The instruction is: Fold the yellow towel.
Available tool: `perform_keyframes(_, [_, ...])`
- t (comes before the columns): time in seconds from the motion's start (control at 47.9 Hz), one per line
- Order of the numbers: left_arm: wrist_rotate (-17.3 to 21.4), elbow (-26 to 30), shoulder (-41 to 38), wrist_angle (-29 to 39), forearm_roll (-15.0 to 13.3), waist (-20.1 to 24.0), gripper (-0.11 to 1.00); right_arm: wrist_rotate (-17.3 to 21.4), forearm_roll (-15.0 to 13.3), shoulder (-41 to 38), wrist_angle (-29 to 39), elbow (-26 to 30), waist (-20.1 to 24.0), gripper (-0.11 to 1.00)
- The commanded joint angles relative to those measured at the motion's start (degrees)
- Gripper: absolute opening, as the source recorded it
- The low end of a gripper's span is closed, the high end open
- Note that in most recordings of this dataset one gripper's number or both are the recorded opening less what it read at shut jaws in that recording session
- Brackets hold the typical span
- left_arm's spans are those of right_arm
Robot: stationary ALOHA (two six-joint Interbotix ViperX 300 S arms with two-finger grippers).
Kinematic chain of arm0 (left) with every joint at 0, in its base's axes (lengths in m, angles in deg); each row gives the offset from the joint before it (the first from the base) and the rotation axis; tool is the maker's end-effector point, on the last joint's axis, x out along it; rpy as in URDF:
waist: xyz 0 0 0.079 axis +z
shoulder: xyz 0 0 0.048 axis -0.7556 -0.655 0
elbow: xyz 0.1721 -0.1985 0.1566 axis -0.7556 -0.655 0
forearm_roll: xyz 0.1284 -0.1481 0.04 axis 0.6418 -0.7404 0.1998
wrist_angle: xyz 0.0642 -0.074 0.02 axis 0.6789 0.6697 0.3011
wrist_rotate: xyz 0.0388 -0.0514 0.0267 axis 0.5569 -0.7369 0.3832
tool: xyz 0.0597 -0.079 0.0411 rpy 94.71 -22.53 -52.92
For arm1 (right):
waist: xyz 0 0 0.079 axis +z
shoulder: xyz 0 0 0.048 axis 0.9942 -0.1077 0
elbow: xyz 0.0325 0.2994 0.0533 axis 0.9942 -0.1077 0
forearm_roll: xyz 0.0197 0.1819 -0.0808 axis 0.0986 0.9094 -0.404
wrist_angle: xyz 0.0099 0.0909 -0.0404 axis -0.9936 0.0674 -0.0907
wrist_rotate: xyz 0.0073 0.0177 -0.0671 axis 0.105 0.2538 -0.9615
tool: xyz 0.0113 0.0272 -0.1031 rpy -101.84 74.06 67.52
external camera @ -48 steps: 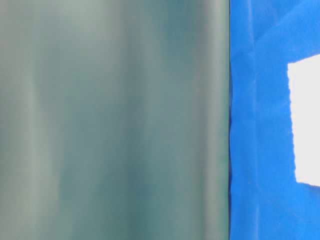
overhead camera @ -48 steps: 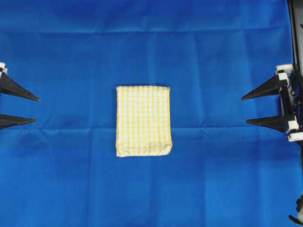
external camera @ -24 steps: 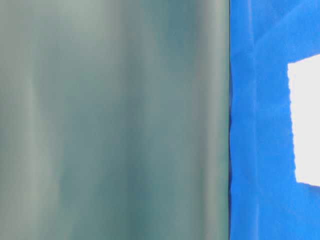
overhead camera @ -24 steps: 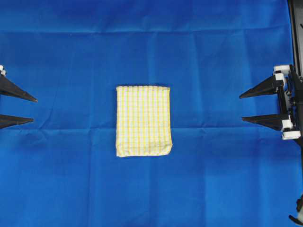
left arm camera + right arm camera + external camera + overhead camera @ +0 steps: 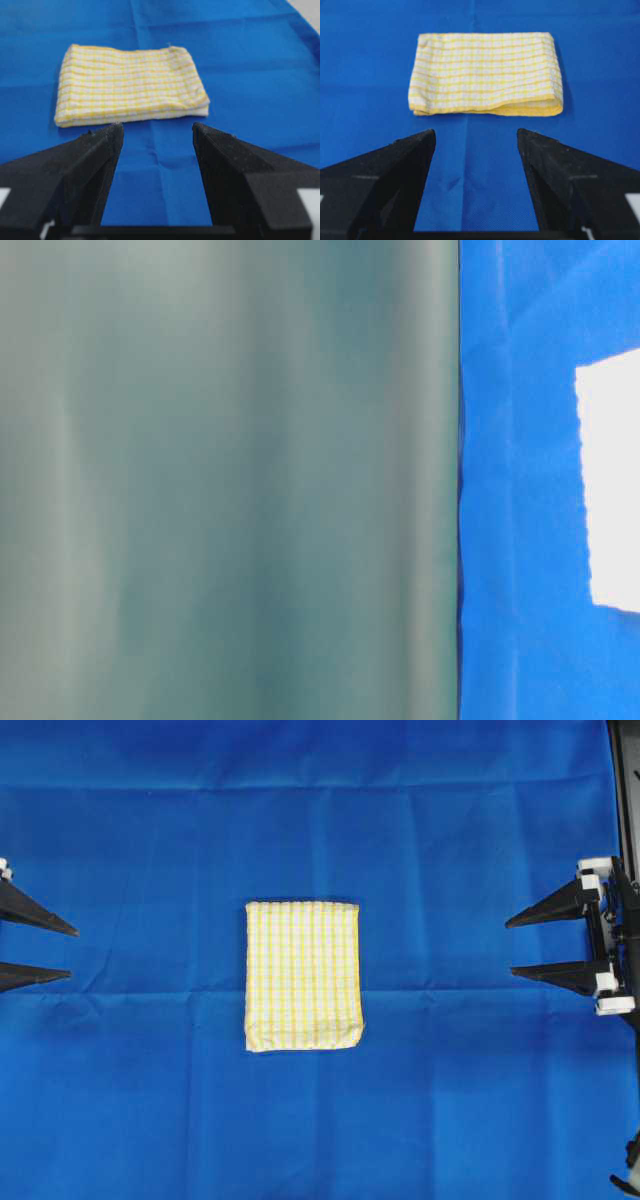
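- The desk (image 5: 150, 1120) is covered by a creased blue cloth (image 5: 450, 840).
- The yellow towel (image 5: 303, 975) is seen folded into a compact rectangle at the middle of the desk.
- The left hand (image 5: 72, 953) is held at the left edge, fingers apart, empty, well apart from the towel.
- The right hand (image 5: 513, 950) is held at the right edge, fingers apart, empty.

A creased blue table covering (image 5: 450, 840) spreads evenly lit beside a blurred grey-green surface (image 5: 230, 480)
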Motion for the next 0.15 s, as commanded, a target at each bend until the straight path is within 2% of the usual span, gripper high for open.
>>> perform_keyframes(0.0, [0.1, 0.9, -0.1, 0.1, 0.2, 0.1, 0.52, 0.1, 0.1, -0.4, -0.4, 1.0, -0.1, 0.67])
perform_keyframes(0.125, [0.1, 1.1, 0.6, 0.6, 0.2, 0.1, 0.52, 0.1, 0.1, -0.4, -0.4, 1.0, -0.1, 0.67])
